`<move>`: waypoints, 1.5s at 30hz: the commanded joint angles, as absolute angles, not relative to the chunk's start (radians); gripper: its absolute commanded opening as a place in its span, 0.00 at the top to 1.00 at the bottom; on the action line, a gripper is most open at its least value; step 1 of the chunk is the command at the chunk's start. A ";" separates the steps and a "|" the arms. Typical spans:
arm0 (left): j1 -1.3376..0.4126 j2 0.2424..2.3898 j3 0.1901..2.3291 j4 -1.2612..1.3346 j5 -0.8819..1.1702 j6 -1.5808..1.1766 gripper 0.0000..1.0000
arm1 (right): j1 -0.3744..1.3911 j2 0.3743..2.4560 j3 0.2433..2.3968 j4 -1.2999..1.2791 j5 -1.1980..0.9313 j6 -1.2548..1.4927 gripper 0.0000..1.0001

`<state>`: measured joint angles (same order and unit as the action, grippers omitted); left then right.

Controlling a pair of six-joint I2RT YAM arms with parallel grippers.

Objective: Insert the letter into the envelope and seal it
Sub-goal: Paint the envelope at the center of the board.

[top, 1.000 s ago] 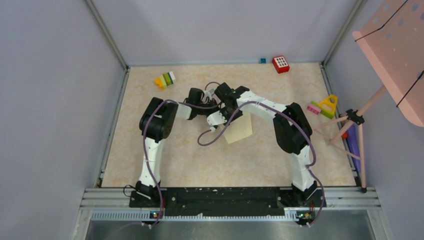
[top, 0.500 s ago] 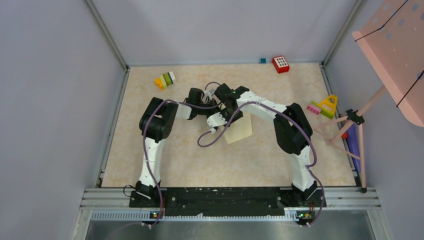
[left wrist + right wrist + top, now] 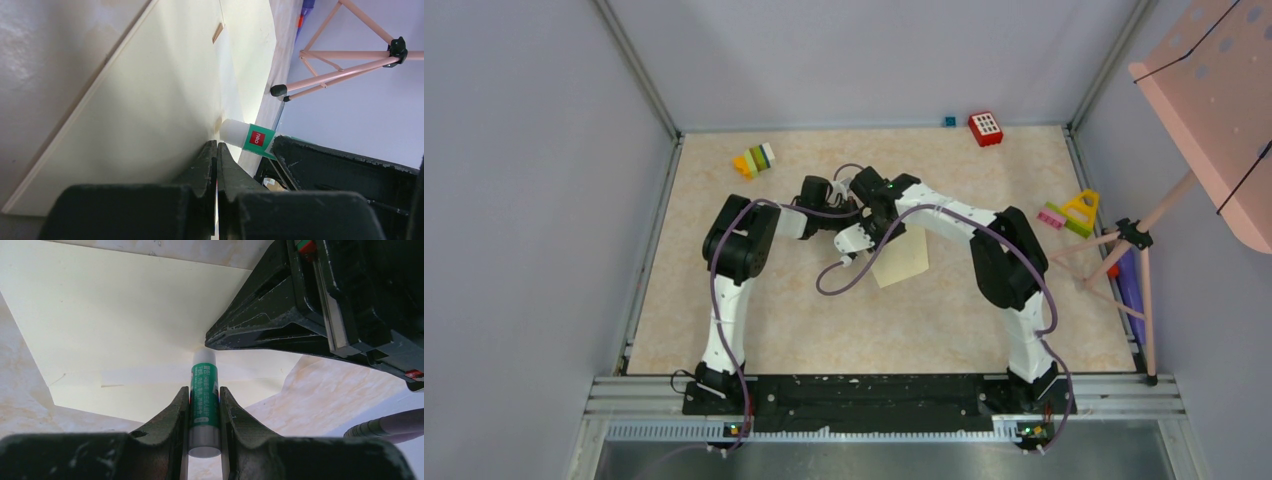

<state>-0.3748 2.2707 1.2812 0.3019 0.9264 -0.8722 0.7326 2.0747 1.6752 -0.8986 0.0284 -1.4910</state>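
Your R gripper clamps the glue stick, tip on the envelope just ahead. L gripper, pinched onto the envelope edge, sits right beside that tip.

Pale cream-yellow paper envelope, upper left corner hidden from above beneath the two arms' black-and-white wrists and cut off by the frame edges in both wrist views; green-and-white glue stick, label print too small to read; black left gripper, any paper between its closed jaws indiscernible.

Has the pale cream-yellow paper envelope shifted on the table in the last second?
No: the envelope lies at the same spot and angle relative to the red square block.
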 commanded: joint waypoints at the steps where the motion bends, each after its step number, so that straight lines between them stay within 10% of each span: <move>1: -0.382 2.293 1.267 0.215 0.827 -0.817 1.00 | 0.744 2.053 1.701 -0.922 0.023 -1.503 1.00; 45: -0.383 2.294 1.265 0.222 0.827 -0.816 1.00 | 0.765 2.036 1.621 -0.837 0.063 -1.479 1.00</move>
<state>-0.3752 2.2707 1.2812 0.3023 0.9260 -0.8722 0.7589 2.0270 1.6039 -0.9493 0.0414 -1.4883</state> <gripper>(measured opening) 0.009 0.205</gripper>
